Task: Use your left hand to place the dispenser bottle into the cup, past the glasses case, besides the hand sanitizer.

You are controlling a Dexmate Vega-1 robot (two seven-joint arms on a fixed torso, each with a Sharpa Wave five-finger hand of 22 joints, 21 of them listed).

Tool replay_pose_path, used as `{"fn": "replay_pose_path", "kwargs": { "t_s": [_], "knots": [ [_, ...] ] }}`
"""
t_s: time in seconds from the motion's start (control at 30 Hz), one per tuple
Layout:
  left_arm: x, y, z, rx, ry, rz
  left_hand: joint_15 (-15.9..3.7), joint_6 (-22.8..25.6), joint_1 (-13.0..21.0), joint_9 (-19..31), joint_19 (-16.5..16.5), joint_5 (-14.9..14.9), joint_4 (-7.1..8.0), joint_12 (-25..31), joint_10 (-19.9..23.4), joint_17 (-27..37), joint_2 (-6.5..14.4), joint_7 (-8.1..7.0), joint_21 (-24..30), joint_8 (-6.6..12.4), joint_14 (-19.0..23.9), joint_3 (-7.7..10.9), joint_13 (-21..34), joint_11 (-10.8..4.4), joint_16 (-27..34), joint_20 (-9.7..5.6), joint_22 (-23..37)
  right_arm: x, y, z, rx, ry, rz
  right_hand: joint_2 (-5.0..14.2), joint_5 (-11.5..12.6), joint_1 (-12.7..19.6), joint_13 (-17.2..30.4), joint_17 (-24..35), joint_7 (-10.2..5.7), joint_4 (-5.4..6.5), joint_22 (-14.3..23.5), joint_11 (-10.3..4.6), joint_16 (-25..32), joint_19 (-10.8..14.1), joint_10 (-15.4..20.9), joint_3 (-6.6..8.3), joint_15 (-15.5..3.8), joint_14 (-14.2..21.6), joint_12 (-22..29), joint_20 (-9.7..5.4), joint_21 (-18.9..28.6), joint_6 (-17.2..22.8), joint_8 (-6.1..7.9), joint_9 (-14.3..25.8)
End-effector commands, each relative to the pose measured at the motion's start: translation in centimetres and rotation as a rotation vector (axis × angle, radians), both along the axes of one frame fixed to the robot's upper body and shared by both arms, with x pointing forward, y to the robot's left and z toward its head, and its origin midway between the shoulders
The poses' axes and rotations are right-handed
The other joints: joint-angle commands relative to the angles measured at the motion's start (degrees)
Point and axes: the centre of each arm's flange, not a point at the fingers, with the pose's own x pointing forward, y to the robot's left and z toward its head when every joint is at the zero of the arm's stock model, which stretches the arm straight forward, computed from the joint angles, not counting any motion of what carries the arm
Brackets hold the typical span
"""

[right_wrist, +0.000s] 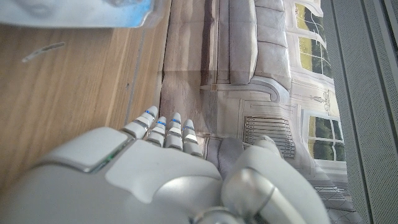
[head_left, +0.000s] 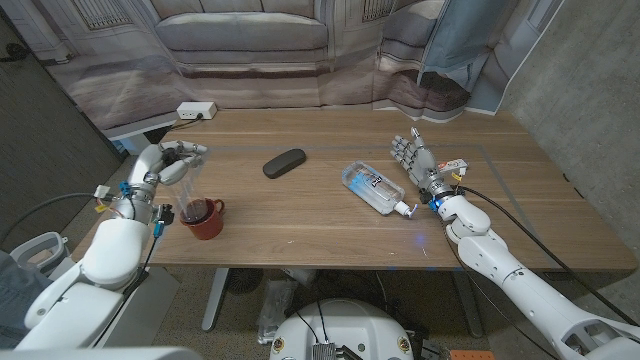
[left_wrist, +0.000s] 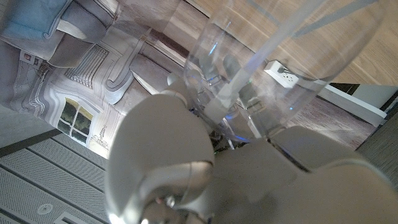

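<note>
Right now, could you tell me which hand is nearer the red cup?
Left. The left hand holds the dispenser bottle just above the red cup; the right hand waits across the table.

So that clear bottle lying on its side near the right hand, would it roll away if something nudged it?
Probably somewhat. The hand sanitizer lies on its side on the wooden table, nothing bracing it, so a sideways nudge could turn it, though its pump end may drag it into a curve. Its clear plastic looks smooth, likely slippery. It seems partly full, so perhaps not very light.
</note>
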Motion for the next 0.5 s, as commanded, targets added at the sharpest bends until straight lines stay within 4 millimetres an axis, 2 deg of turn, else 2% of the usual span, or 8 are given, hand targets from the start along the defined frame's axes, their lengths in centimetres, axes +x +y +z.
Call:
{"fn": "replay_pose_path", "kwargs": {
  "t_s": [0.03, 0.5],
  "knots": [
    [1.2, -0.3, -0.7, -0.012, 0.000, -0.028, -2.45, 0.58, -0.20, 0.11, -0.33, 0.26, 0.12, 0.41, 0.60, 0.31, -0.07, 0.28, 0.56, 0.08, 0.81, 0.49, 0.22, -0.17, -0.14, -0.40, 0.07, -0.1, -0.2, -0.2, -0.004, 0.006, -0.008, 0.48, 0.01, 0.16, 0.30, 0.25, -0.16, -0.03, 0.26, 0.06, 0.32, 0.37, 0.20, 0.00, 0.02, 0.44, 0.28, -0.08, -0.05, 0.46, 0.23, 0.10],
    [1.7, -0.3, -2.0, -0.031, 0.015, -0.030, -2.46, 0.83, -0.24, 0.16, -0.48, 0.28, 0.04, 0.33, 0.82, 0.57, -0.21, 0.16, 0.85, 0.14, 0.95, 0.61, 0.27, -0.26, -0.34, -0.46, 0.04, 0.0, -0.2, -0.4, -0.006, 0.010, -0.011, 0.49, 0.01, 0.15, 0.30, 0.25, -0.18, -0.06, 0.26, 0.01, 0.29, 0.38, 0.13, -0.06, 0.05, 0.40, 0.25, -0.04, -0.05, 0.42, 0.21, 0.10]
  ]
}}
